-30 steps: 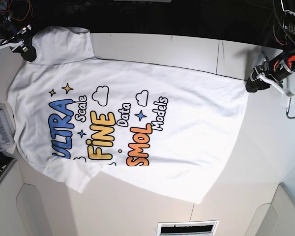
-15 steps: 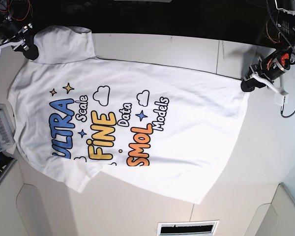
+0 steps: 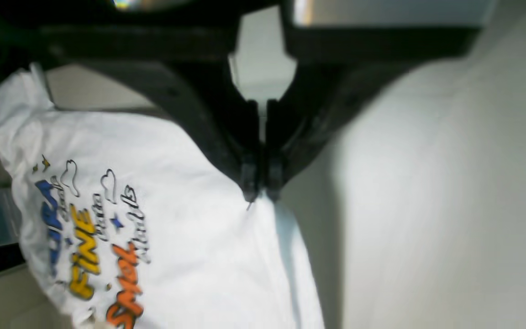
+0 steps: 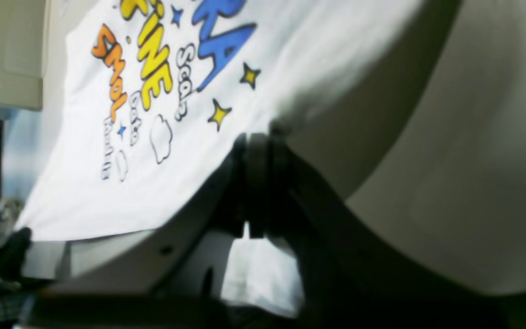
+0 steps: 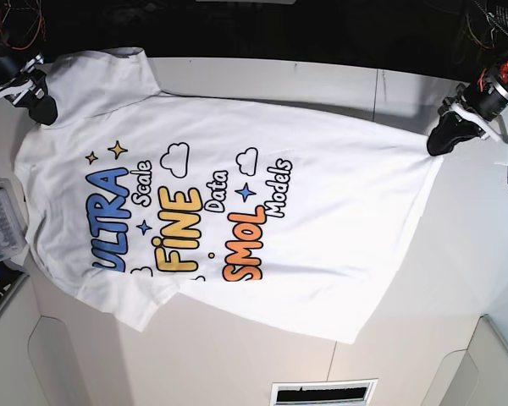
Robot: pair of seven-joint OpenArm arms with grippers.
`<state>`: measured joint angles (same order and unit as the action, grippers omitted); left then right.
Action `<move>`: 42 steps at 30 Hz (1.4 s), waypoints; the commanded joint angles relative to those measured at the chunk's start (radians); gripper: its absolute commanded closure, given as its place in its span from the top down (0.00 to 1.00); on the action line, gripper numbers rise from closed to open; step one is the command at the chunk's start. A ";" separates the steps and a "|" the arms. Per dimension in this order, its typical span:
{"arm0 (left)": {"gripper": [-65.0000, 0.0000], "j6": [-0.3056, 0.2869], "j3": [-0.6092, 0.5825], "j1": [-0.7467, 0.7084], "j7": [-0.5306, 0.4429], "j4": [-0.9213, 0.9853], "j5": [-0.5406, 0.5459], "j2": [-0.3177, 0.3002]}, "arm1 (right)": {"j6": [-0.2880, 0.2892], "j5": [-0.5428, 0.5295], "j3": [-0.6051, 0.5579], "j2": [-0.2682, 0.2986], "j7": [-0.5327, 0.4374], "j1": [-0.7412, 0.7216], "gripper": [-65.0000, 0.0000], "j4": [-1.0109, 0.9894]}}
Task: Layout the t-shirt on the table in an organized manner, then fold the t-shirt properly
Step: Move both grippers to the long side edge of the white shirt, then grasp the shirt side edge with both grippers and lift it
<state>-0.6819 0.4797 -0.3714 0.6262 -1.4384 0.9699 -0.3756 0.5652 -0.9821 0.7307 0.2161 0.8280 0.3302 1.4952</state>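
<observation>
- The table is a broad, matte off-white top crossed by thin dark seam lines, with a dark, unlit background along its far edge.
- At the near edge sit rounded pale panels and a small slotted vent; a clear ribbed plastic tray lies at the table's side, partly under the shirt's edge.
- The t-shirt lies print-up across the middle of the table, soft white cotton, mostly flat with shallow ripples toward the hem.
- Its print shows rounded cartoon lettering in blue, yellow and orange, with outlined clouds and small four-pointed stars.
- The left gripper, black and wedge-shaped, has its jaws pressed together on the shirt's hem corner; the cloth rises in a small peak to the tips.
- The right gripper is likewise closed, pinching cloth near the sleeve and shoulder; the fabric seems lifted slightly there, though blur makes that uncertain.
- In the base view both corners run taut toward the grippers.
</observation>
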 commanded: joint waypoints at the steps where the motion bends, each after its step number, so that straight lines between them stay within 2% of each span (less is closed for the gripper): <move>1: 0.00 -0.016 0.015 -0.010 -0.017 -0.037 0.021 -0.014 | 0.011 -0.020 0.007 0.016 -0.011 0.003 0.00 0.024; 12: 0.00 -0.016 0.026 -0.116 -0.017 -0.141 0.018 -0.015 | 0.011 -0.051 0.007 0.016 -0.007 0.064 0.00 0.033; 16: 0.00 -0.016 0.033 -0.146 -0.018 -0.141 0.018 -0.014 | 0.011 -0.093 0.014 0.016 0.035 0.076 0.00 0.035; 23: 0.00 -0.016 0.183 -0.210 -0.017 -0.141 0.066 0.048 | 0.012 -0.119 0.068 0.016 0.038 0.124 0.00 0.069; 30: 0.00 -0.016 0.199 -0.227 0.002 -0.153 0.098 0.051 | 0.012 -0.143 0.088 0.016 0.040 0.125 0.00 0.122; 36: 0.00 -0.016 0.195 -0.161 -0.035 -0.227 0.066 0.051 | 0.019 -0.137 0.088 0.016 0.033 0.053 0.00 0.179; 42: 0.00 -0.016 0.077 -0.004 -0.056 -0.230 -0.066 0.048 | 0.018 0.014 0.070 -0.009 -0.010 -0.128 0.00 0.176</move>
<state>-0.6853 0.5476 -0.3779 0.5961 -1.6531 0.8757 -0.3141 0.5781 -0.9447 0.7956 0.1921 0.8413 0.2054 1.6554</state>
